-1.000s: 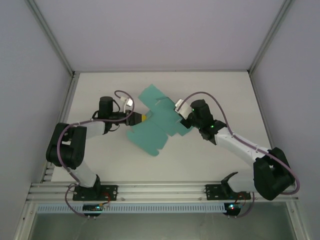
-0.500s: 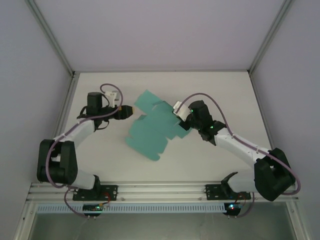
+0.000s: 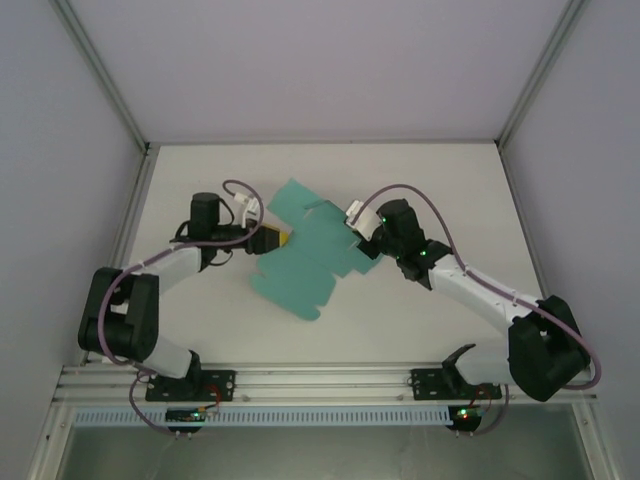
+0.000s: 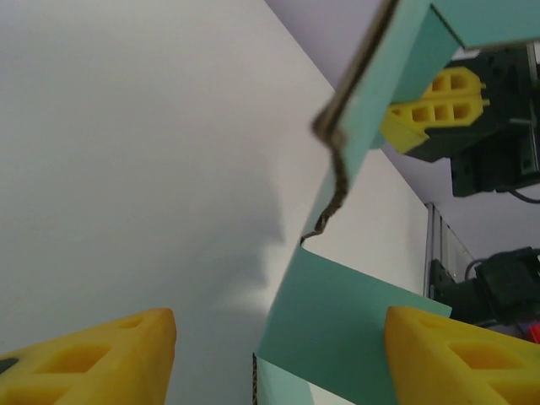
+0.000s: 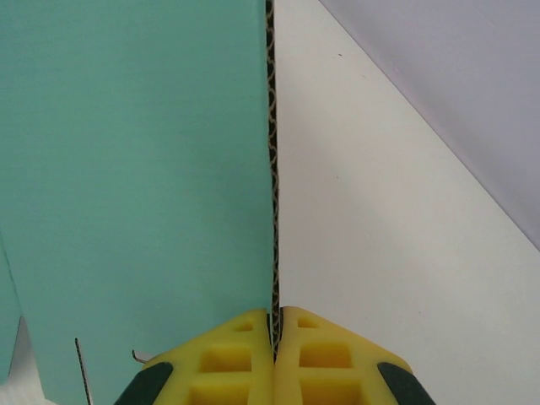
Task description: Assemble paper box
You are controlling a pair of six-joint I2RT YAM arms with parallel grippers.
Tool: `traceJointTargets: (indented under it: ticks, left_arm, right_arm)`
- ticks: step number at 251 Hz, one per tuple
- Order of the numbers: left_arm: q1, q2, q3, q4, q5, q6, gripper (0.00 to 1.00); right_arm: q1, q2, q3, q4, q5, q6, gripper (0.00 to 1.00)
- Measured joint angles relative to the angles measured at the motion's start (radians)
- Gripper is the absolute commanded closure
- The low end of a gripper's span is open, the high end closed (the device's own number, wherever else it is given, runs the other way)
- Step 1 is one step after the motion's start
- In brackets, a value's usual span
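White table (image 3: 420,170), grey walls (image 3: 300,60). From above, the flat teal box (image 3: 305,265) sits mid-table. Left wrist: the left gripper (image 4: 280,325) gapes wide and holds nothing, with the card's edge between its fingers (image 4: 93,359). Right wrist: the right gripper (image 5: 274,325) is pinched tight on the box's edge.

A: We see the paper box (image 3: 305,262) plain teal-green, with a brown wavy corrugation along its cut edge.

B: We agree. The left pincer (image 3: 282,241) and the right pincer (image 5: 274,337) are yellow with a grid of hollow cells; we make the desk (image 3: 430,190) white, the wall (image 3: 320,60) at twelve o'clock pale lilac, the cables (image 3: 400,186) mauve.
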Motion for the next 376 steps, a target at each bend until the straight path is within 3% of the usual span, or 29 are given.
traceJointTargets:
  ticks: [80, 152, 179, 235, 276, 321, 362, 376]
  left_arm:
    - [-0.033, 0.126, -0.013, 0.192, 0.074, -0.078, 0.52]
    - [-0.043, 0.191, -0.008, 0.345, 0.101, -0.179, 0.91]
    - [-0.048, 0.212, -0.008, 0.391, 0.108, -0.217, 1.00]
    - [-0.062, 0.217, 0.028, 0.295, 0.003, -0.272, 1.00]
    - [-0.071, 0.234, 0.071, 0.160, -0.189, -0.388, 1.00]
    - [-0.083, 0.280, 0.072, 0.158, -0.258, -0.552, 1.00]
    - [-0.083, 0.347, 0.072, 0.155, -0.283, -0.683, 1.00]
    - [-0.083, 0.364, 0.072, 0.152, -0.290, -0.708, 0.94]
  right_arm:
    - [0.008, 0.008, 0.000, 0.018, 0.002, 0.001, 1.00]
    - [0.008, 0.037, 0.000, 0.028, 0.015, 0.007, 1.00]
    - [0.007, 0.037, 0.000, 0.038, 0.035, 0.011, 1.00]
    - [0.042, 0.036, 0.000, 0.035, 0.107, -0.005, 1.00]
    - [0.190, 0.024, 0.005, -0.004, 0.217, -0.081, 1.00]
    - [0.382, 0.108, 0.041, -0.068, 0.423, -0.164, 1.00]
    - [0.459, 0.257, 0.116, -0.072, 0.631, -0.214, 1.00]
    - [0.469, 0.287, 0.126, -0.067, 0.658, -0.226, 1.00]
